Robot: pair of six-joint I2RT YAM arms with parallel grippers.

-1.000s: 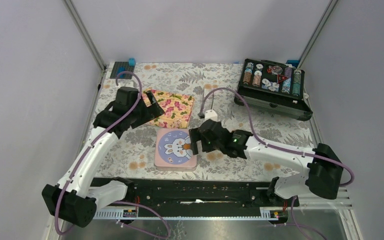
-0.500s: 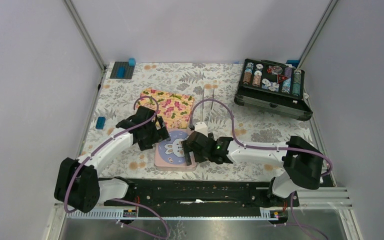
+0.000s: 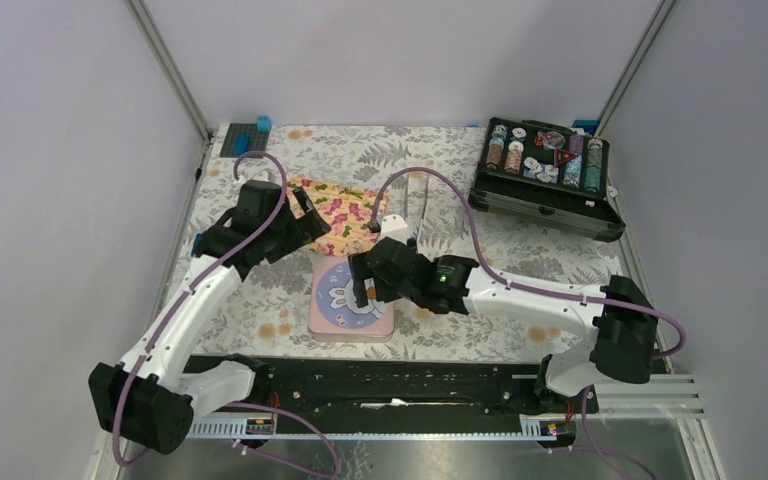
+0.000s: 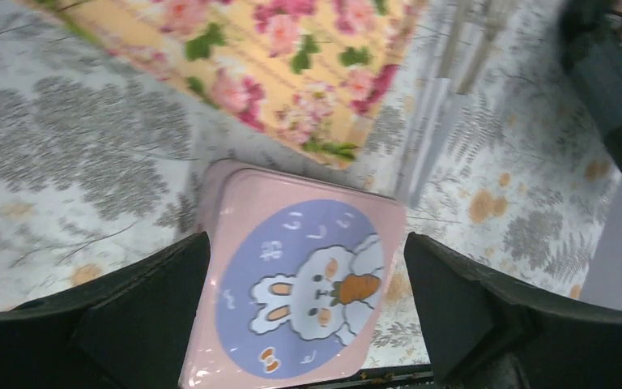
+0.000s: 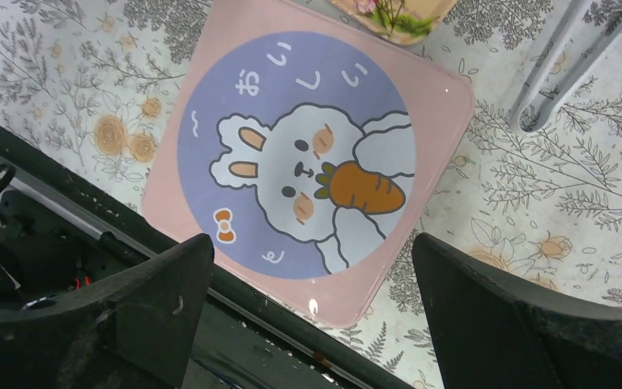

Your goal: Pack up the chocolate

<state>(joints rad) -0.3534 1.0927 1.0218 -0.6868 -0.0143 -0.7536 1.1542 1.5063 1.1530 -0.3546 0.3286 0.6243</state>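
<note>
No chocolate shows in any view. A closed pink box [image 3: 332, 322] with a rabbit-and-carrot lid lies on the floral table near the front rail. My right gripper [image 3: 364, 287] hovers open over the lid, and in its wrist view the box [image 5: 308, 162] fills the space ahead of the gripper [image 5: 312, 279]. My left gripper [image 3: 305, 212] is open above the box's far left, over the edge of the yellow floral package [image 3: 348, 217]. In the left wrist view the box [image 4: 300, 275] lies below and between the spread fingers [image 4: 154, 300], untouched.
A black case [image 3: 545, 178] of poker chips stands at the back right. Metal tongs [image 3: 418, 195] lie behind the box, next to the floral package. Blue blocks [image 3: 248, 134] sit at the back left corner. The black front rail [image 3: 380, 375] runs just before the box.
My left gripper has pulled back from the box's left edge toward the floral package. My right gripper has moved left and further over the lid. Both stayed open.
</note>
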